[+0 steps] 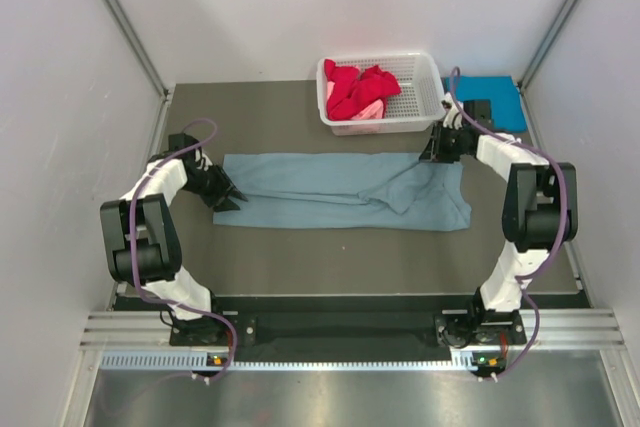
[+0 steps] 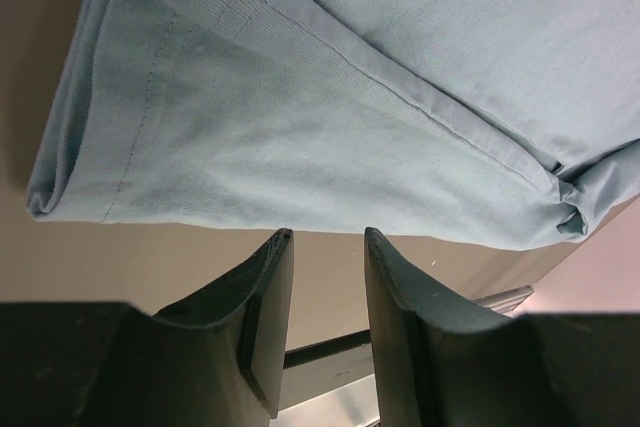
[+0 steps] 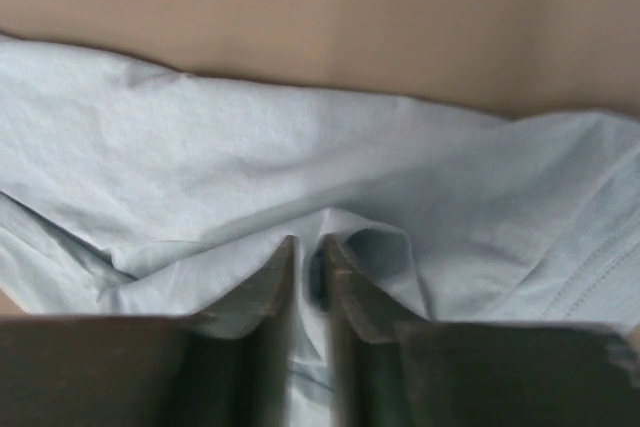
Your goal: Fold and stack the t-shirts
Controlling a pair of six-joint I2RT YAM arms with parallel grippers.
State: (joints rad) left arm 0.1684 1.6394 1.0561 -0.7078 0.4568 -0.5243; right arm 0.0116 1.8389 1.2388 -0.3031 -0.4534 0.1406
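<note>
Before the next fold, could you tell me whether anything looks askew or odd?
Yes: the blue shirt lies flat on its left half, but its right half is bunched, a diagonal ridge running up to where the right end effector pinches it.

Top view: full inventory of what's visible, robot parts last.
grey-blue t-shirt: 1, dusty grey-blue, folded into a long strip across the middle of the table
red t-shirt: at least 1, red, bunched in the basket
pink t-shirt: 1 visible, pink, under the red in the basket
turquoise t-shirt: 1, bright turquoise, flat to the right of the basket, partly hidden by the right arm
basket: 1, white lattice, far edge
table: 1, dark grey-brown
left claw: 1, black, open, at the strip's left end
right claw: 1, black, pinching the strip's far right corner
</note>
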